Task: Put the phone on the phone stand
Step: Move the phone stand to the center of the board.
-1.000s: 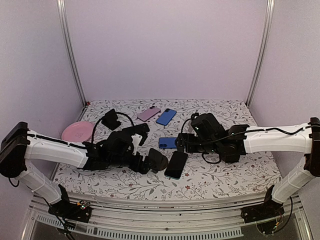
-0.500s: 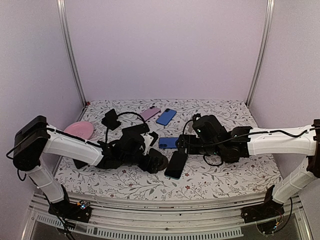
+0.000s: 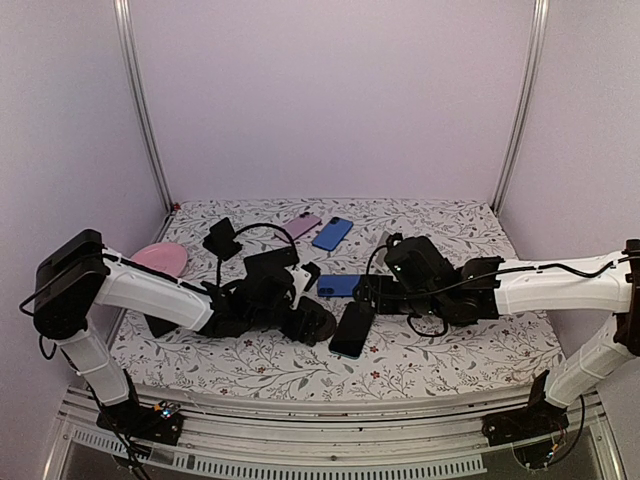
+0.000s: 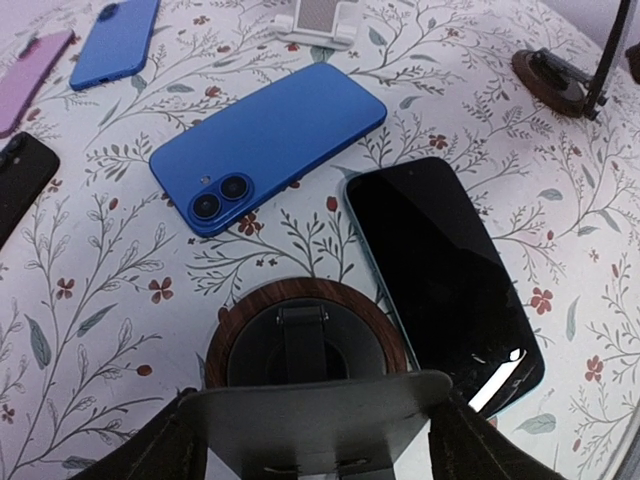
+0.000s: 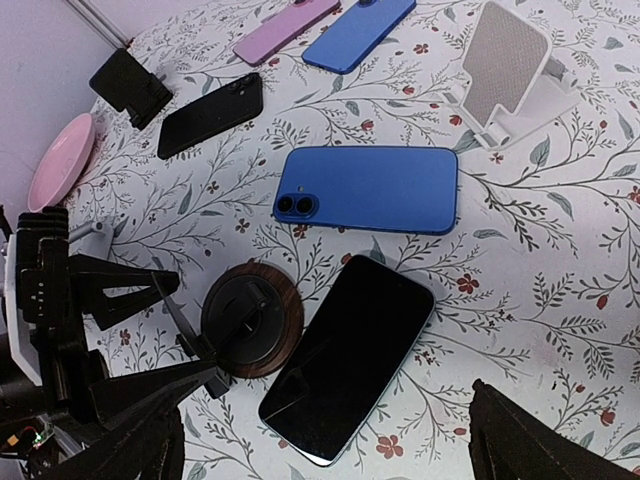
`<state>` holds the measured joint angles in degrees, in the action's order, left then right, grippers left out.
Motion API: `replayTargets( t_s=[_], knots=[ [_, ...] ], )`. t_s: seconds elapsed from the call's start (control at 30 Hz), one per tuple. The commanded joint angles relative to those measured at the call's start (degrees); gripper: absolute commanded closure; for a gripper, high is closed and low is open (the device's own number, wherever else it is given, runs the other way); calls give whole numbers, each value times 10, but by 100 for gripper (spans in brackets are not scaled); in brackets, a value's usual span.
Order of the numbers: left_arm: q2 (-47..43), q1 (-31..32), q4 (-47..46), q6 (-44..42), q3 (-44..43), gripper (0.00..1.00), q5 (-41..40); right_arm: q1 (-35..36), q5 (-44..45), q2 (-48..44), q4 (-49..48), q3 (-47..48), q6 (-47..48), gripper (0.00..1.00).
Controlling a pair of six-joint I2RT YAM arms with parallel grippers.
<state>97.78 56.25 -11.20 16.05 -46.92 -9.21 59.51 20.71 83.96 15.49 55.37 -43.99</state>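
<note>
A phone with a black screen lies flat on the floral table, also seen in the left wrist view and the right wrist view. The phone stand has a round wooden base and stands just left of it, touching or nearly touching its edge. My left gripper is closing on the stand's grey plate. My right gripper is open and empty, hovering over the phone.
A blue phone lies just behind the stand. A white stand, a purple phone, another blue phone, a black phone, a black stand and a pink plate lie further back and left.
My left arm has swung forward and right, with its gripper staying at the stand. My right gripper has shifted slightly towards the black-screen phone. The phones have not moved.
</note>
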Motion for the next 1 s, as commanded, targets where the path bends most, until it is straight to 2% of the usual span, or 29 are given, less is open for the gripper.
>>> replayTargets(
  t_s=[0.0, 0.3, 0.5, 0.77, 0.97],
  knots=[
    [-10, 14, -3, 9, -4, 25, -19, 5, 15, -12, 2, -6, -8, 1],
    [-53, 56, 54, 82, 10, 26, -107, 5, 21, -3, 0, -6, -12, 1],
    [-80, 73, 76, 147, 30, 28, -136, 5, 20, 14, -1, 3, -15, 1],
    [-59, 112, 117, 264, 25, 30, -185, 6, 22, 52, 1, 29, -17, 1],
    [-59, 119, 124, 303, 28, 30, -199, 6, 23, 95, 14, 56, -23, 1]
  ],
)
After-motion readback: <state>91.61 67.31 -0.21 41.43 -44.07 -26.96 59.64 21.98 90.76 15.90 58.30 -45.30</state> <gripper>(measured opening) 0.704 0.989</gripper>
